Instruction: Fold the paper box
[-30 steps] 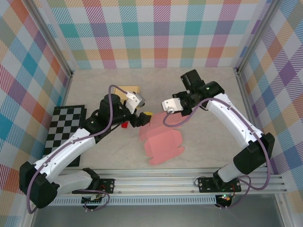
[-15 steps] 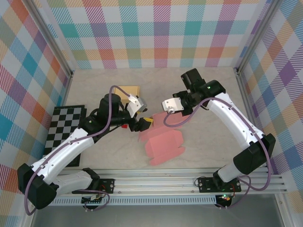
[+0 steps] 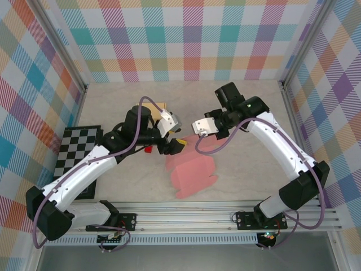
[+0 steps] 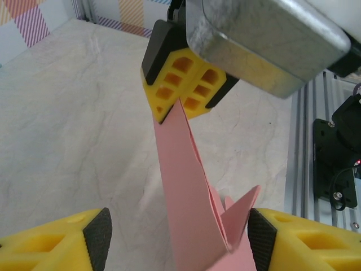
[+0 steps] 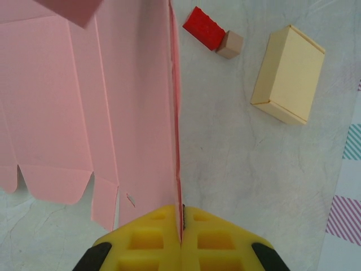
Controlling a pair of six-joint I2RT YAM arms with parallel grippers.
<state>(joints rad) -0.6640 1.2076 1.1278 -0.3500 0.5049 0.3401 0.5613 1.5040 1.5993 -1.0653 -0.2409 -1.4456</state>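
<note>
Paper box [image 3: 192, 172] lies flattened on the table [image 3: 237, 180], near the middle of its near edge, with one panel lifted. We see the right pincer [image 5: 181, 226] clamped on that panel's edge. The left pincer [image 4: 179, 240] gapes, fingers straddling the sheet.

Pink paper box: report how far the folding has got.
Done: one panel of the pink paper box stands raised off the table. In hand: the right gripper pinches that panel's edge; the left gripper straddles it, jaws open. Left: most of the sheet lies flat, tabs untucked, no box shape yet.
</note>
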